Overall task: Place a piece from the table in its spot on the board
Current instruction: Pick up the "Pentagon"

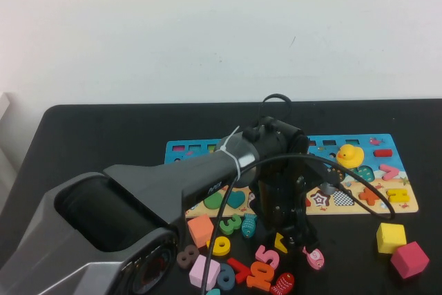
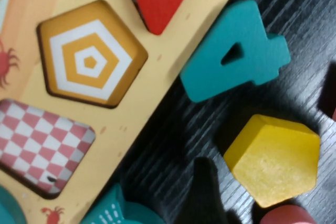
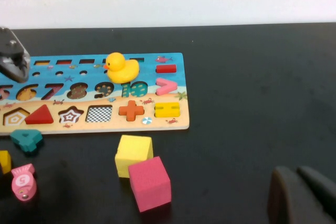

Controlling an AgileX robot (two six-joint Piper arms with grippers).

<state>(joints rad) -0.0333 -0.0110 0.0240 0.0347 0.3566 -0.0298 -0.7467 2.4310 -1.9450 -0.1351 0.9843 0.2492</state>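
yellow piece partly behind tool fingertip

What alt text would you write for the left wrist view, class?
A yellow pentagon piece lies on the black table beside a teal number 4, just off the board, whose pentagon slot is empty. The left claw hovers above, one dark fingertip showing.

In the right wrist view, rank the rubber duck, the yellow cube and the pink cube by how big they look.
1. Pink cube, though it sits nearest the camera, which flatters it.
2. Yellow cube, nearly alike, so the order of these two is unsure.
3. Rubber duck, smallest, but farthest back on the board.
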